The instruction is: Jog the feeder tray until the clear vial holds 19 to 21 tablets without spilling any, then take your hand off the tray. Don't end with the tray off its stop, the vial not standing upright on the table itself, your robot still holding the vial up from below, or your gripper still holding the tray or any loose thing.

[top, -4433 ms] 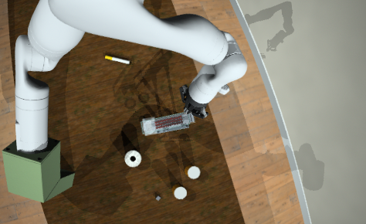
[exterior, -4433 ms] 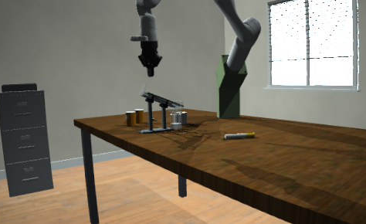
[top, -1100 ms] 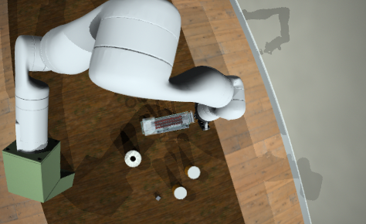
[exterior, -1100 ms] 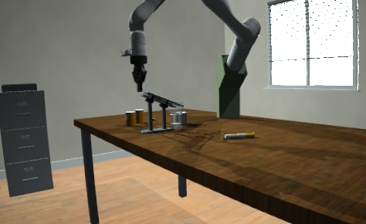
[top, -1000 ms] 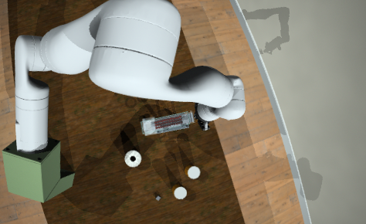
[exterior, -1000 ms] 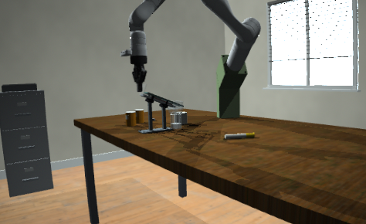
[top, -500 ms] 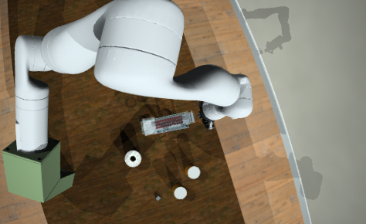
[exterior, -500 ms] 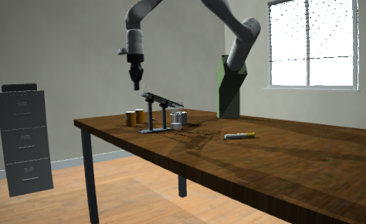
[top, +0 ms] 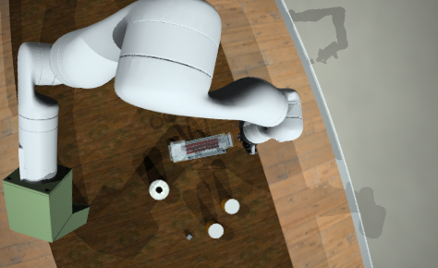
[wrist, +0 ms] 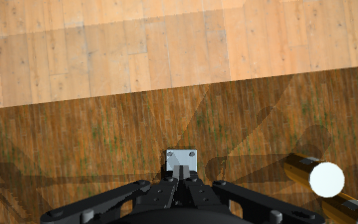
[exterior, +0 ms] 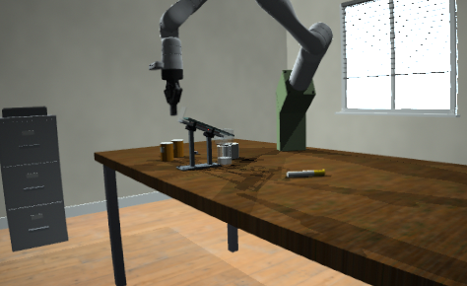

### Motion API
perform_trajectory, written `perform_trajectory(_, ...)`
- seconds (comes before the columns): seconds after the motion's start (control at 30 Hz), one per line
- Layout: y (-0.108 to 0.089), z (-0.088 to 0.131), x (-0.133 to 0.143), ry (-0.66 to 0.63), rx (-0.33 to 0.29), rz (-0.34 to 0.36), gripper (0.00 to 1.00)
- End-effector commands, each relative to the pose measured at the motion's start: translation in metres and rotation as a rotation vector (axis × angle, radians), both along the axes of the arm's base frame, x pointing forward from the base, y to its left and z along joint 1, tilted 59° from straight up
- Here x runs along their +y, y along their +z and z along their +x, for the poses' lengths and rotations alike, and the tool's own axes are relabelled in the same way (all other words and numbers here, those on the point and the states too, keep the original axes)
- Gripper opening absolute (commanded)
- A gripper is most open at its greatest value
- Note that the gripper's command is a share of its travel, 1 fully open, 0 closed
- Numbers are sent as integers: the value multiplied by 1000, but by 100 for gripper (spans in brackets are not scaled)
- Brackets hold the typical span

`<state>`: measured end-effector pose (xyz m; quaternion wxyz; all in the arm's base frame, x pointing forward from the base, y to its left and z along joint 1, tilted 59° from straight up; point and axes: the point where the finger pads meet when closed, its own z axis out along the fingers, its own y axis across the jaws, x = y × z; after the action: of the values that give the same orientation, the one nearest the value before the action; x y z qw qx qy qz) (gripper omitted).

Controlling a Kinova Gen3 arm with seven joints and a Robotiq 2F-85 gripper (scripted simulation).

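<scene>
The feeder tray (top: 200,147) sits tilted on its stand (exterior: 199,148), with a row of red tablets (top: 200,146) inside. Its raised end points toward my gripper (top: 249,148). The gripper is shut and empty; it hangs just above and beyond that raised end (exterior: 172,109) and does not touch it. In the wrist view the closed fingertips (wrist: 181,174) sit over a small grey plate (wrist: 181,160). The clear vial (top: 159,189) stands upright on the table near the tray's low end (exterior: 225,152). I cannot tell what the vial holds.
Two amber bottles with white caps (top: 231,206) (top: 215,230) stand near the stand; they also show in the wrist view (wrist: 314,176). A small grey cube (top: 188,236) lies beside them. A marker (exterior: 305,173) lies farther along the table. The table edge is close behind the gripper.
</scene>
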<state>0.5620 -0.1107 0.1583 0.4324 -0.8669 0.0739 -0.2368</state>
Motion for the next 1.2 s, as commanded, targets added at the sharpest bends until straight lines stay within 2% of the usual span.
perform_trajectory(0.0, -2, -4, 2, 0, 1, 0, 0)
perform_trajectory(0.2, -12, -16, 13, 0, 1, 0, 0)
perform_trajectory(0.53, -14, -18, 15, 0, 1, 0, 0)
perform_trajectory(0.9, 0, -1, -1, 0, 1, 0, 0)
perform_trajectory(1.17, 1, 1, -2, 0, 1, 0, 0)
